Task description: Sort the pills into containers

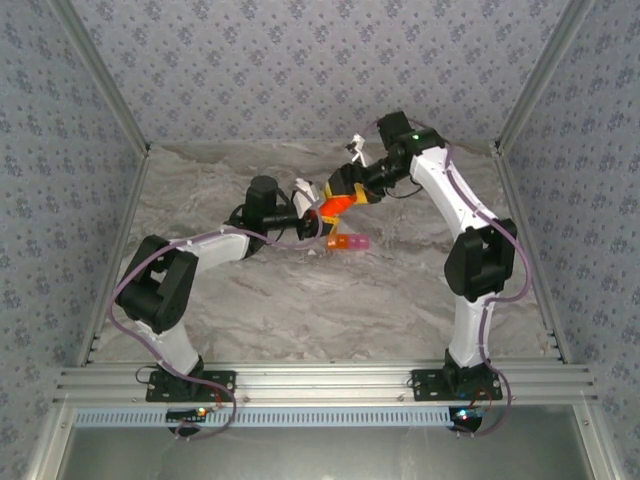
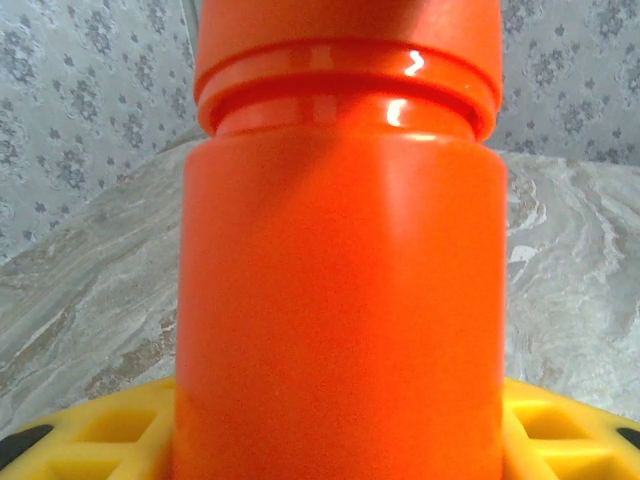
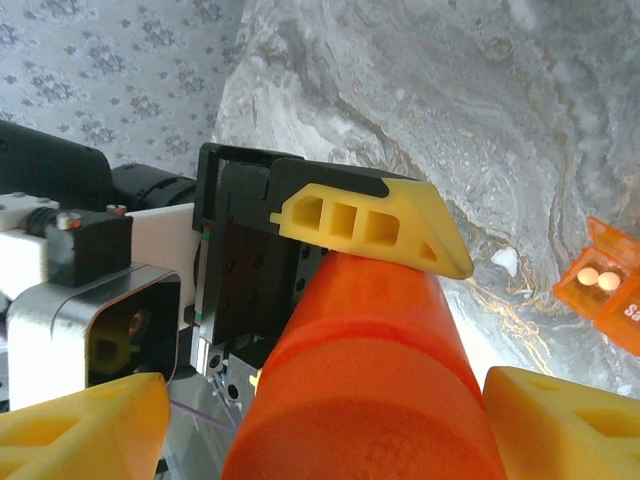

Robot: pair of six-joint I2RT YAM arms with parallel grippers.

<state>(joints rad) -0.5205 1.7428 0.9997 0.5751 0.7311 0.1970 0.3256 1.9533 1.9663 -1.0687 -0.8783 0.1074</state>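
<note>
The marbled surface [image 1: 300,300] was hemmed by patterned walls [image 1: 320,70] at the back and both sides, with a metal rail [image 1: 320,380] along the near edge. Wide bare room lay in front of the two arms, which met near the back centre.

The left arm's fingers [image 3: 370,225] were clamped on an orange bottle [image 2: 340,300], their yellow pads pressed against its body on either side. The right arm's fingers [image 3: 85,425] stood spread around the bottle's cap [image 2: 345,40] end. A clear gap showed between one pad and the cap, while the other pad sat close beside it; they were released, not gripping.

The pill box [image 1: 348,241] lay on the surface just in front of the bottle and apart from both sets of fingers. Its orange cell [image 3: 600,280] stood open with two pale pills [image 3: 607,283] inside, and the pink cell [image 1: 358,242] joined it on the right.
</note>
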